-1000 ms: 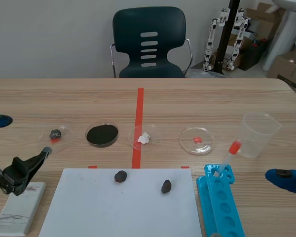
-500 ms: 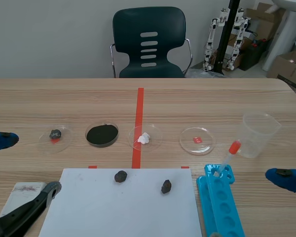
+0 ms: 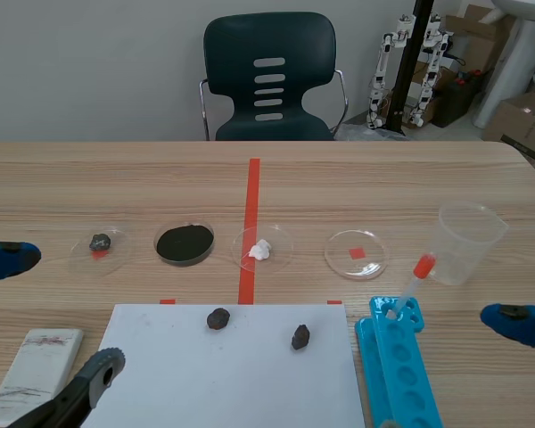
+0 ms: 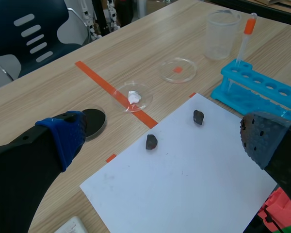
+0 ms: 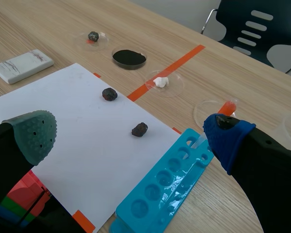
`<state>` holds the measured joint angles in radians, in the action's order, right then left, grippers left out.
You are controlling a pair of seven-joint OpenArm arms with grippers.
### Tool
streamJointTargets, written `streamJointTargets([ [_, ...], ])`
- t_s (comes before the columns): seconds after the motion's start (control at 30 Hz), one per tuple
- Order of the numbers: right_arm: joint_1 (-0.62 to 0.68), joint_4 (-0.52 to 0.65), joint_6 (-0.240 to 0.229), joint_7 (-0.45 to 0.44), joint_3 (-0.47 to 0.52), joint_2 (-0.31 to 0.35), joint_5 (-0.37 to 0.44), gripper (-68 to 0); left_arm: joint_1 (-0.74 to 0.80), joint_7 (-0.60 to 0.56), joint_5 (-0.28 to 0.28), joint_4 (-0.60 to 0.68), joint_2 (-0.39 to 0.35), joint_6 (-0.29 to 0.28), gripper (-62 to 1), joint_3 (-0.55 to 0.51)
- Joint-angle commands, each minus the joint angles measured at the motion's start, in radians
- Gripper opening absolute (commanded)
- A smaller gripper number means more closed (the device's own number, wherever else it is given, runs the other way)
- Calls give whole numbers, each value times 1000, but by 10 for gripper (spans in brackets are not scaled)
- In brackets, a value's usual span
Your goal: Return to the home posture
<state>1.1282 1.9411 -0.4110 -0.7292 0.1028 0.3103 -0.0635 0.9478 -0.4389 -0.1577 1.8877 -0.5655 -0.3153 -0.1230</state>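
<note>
My left gripper [image 3: 61,312] is open and empty at the table's near left. Its blue fingertip [image 3: 9,259] shows at the edge, and its grey-padded finger [image 3: 96,376] is held high over the left edge of the white sheet [image 3: 223,379]. In the left wrist view that gripper [image 4: 165,138] stands wide open above the sheet [image 4: 184,179]. The right gripper [image 5: 132,136] is also open with nothing between its fingers, at the table's near right. Only its blue fingertip [image 3: 515,323] shows in the scene view, at the right edge.
Two dark stones [image 3: 218,318] [image 3: 300,336] lie on the sheet. A white tile [image 3: 31,374] lies at the near left and a blue tube rack [image 3: 397,366] with a red-bulbed dropper [image 3: 413,281] at the right. Behind stand several petri dishes [image 3: 185,242] and a clear beaker [image 3: 468,241].
The left gripper has risen and moved back toward the near edge, off the white tile, which now lies uncovered. Its blue fingertip slid lower along the picture's left edge. The right arm has not moved.
</note>
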Motion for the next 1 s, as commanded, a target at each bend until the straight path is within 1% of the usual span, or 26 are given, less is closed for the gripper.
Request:
streamJointTargets([
  [0.0, 2, 9, -1, -15, 3, 0, 10, -37, 0, -14, -6, 13, 5, 2, 14, -1],
  [0.57, 2, 9, -1, -15, 3, 0, 10, -37, -1, -14, -6, 13, 5, 1, 14, -1],
  [0.8, 2, 9, -1, -15, 3, 0, 10, -37, -1, -14, -6, 13, 5, -13, 14, -1],
  [0.97, 2, 9, -1, -15, 3, 0, 10, -37, -1, -14, -6, 13, 5, -13, 14, -1],
])
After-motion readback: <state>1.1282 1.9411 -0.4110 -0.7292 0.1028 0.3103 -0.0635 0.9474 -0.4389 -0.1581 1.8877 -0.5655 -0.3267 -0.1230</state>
